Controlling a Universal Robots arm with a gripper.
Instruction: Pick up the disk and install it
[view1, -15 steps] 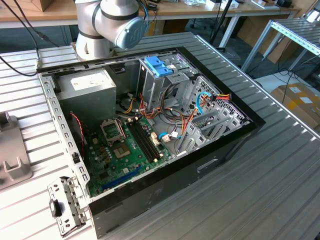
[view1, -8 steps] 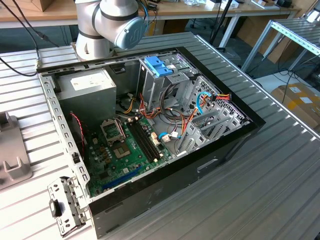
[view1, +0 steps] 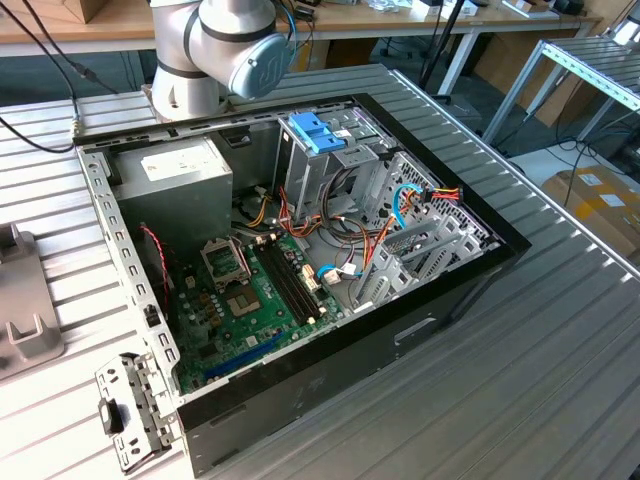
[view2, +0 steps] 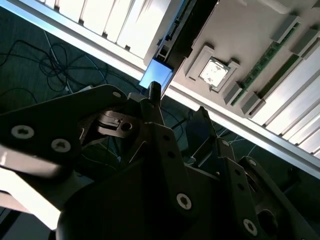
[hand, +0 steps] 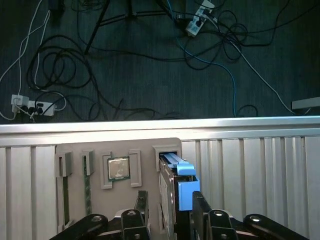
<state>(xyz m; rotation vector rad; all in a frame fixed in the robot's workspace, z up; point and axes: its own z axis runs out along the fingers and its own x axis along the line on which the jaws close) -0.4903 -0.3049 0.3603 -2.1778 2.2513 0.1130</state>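
Jaws of the gripper (hand: 170, 196) stand spread in the first wrist view, one finger (hand: 141, 205) on each side of the disk (hand: 176, 165), with a gap showing between this finger and the drive's dark body. I cannot tell whether the other finger touches it. The disk stands on edge in a slot of a beige tray (hand: 120, 200), its blue tab (hand: 187, 196) between the fingers. The same tray holds a square processor chip (hand: 119, 168) and two memory sticks (hand: 87, 187). It lies on a slatted metal table (hand: 250, 170), and beyond the table's edge is dark floor strewn with cables (hand: 60, 75). In the exterior view the arm (view1: 230, 45) rises behind an open computer case (view1: 500, 240) containing a green motherboard (view1: 250, 290).
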